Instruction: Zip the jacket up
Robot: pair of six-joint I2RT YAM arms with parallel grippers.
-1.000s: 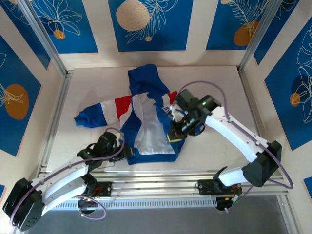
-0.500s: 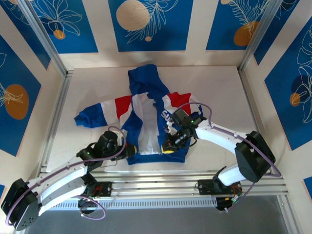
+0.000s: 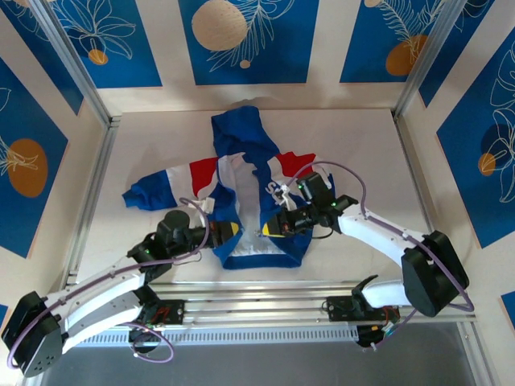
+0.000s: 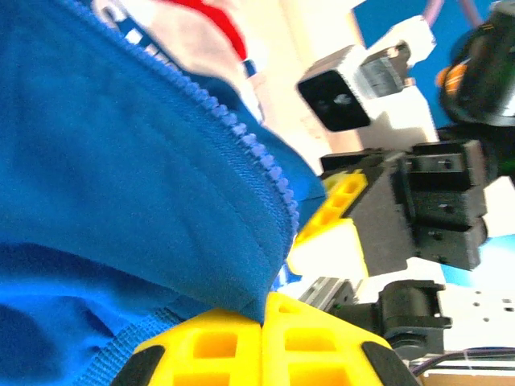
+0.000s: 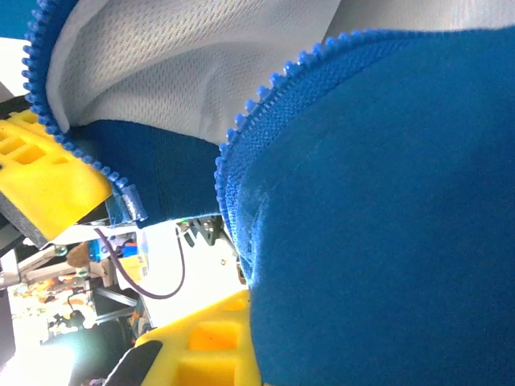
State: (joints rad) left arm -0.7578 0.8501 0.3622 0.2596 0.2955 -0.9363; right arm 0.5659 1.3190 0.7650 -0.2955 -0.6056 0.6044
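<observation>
While the front lies open: we place the task at the alignment step; the two zipper edges are drawn near each other at the hem but are not joined.
Left hand [image 3: 226, 232]: closed, pinching the jacket [image 3: 241, 189] at the lower corner of one front panel; zipper teeth [image 4: 256, 151] run up and away from its fingertips.
Right hand [image 3: 274, 227]: closed on the lower corner of the opposite panel; blue fabric drapes over its finger, with mesh lining [image 5: 201, 64] beyond.
Gap: the hands face each other, near but apart, with the open front between them.
Next move: we judge that the two zipper ends must be mated at the hem, which calls for both corners held level and taut. We cannot make out the slider.
Jacket location: on the surface [image 3: 362, 145], hem at the hands, one sleeve [image 3: 161, 189] spread outboard of the left hand.
Long axis: runs from the hem at the hands to the hood [image 3: 241, 133], which points ahead of both hands.
</observation>
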